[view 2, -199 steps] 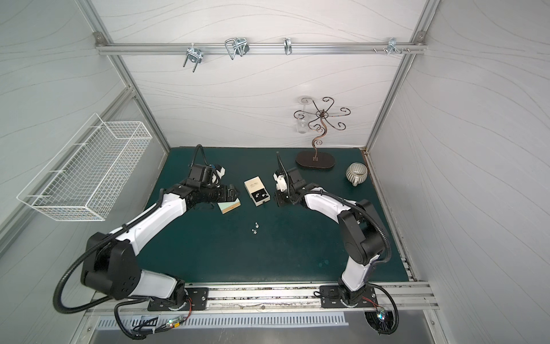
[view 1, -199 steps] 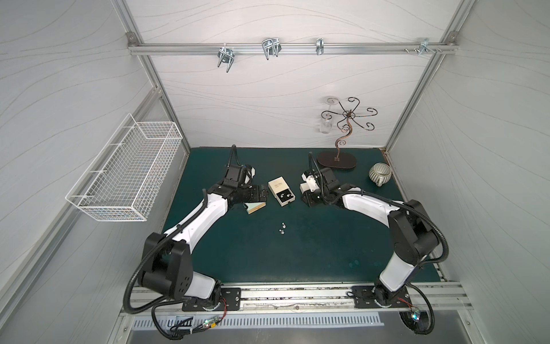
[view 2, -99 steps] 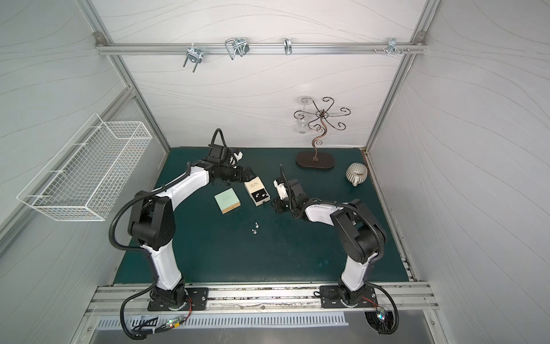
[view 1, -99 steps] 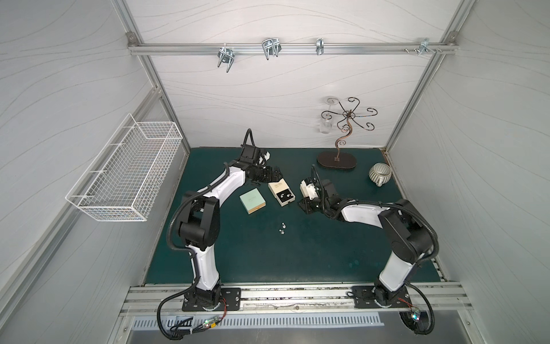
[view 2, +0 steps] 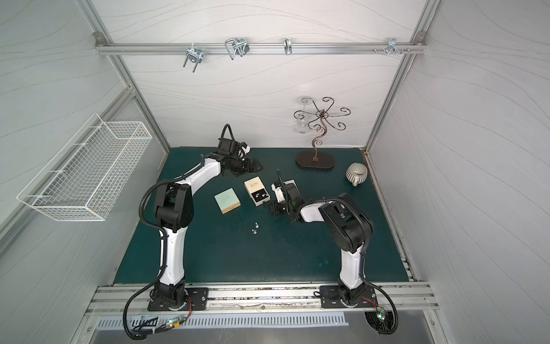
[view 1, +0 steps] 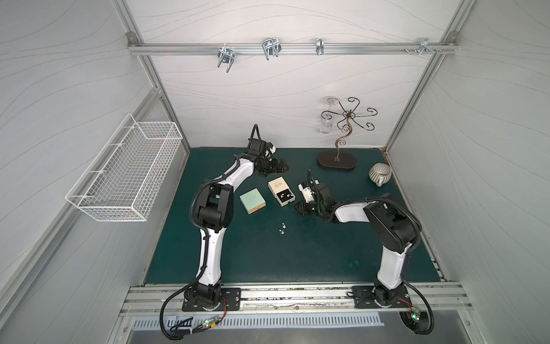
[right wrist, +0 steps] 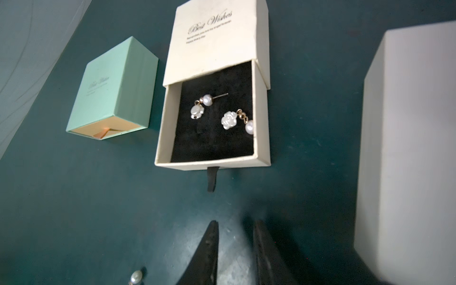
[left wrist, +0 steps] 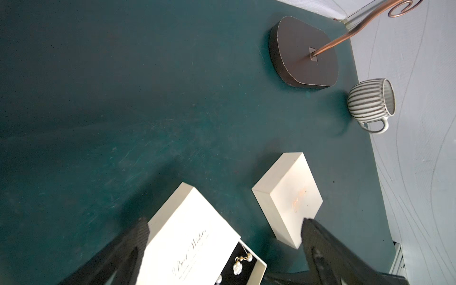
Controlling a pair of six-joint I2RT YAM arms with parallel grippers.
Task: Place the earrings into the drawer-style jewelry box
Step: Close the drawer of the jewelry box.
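Okay, right gripper (right wrist: 235, 246) is sitting barely parted, holding nothing; left gripper (left wrist: 225, 228) gaping, empty. I'm worrying the tiny round loose studs (view 1: 282, 231) could squirt from hard jaws on this smooth green mat (view 1: 297, 262). One pearly pair (right wrist: 228, 120) is lying on black velvet in the cream cardboard drawer (right wrist: 212, 164).

Open cream drawer box (view 1: 281, 195) on green surface (view 1: 297, 262), earring pair (view 1: 285, 195) inside, mint box (view 1: 252, 201) beside it, loose earrings (view 1: 282, 230) nearer the front, right tool (view 1: 298, 207) just beside the drawer, left tool (view 1: 284, 166) behind.
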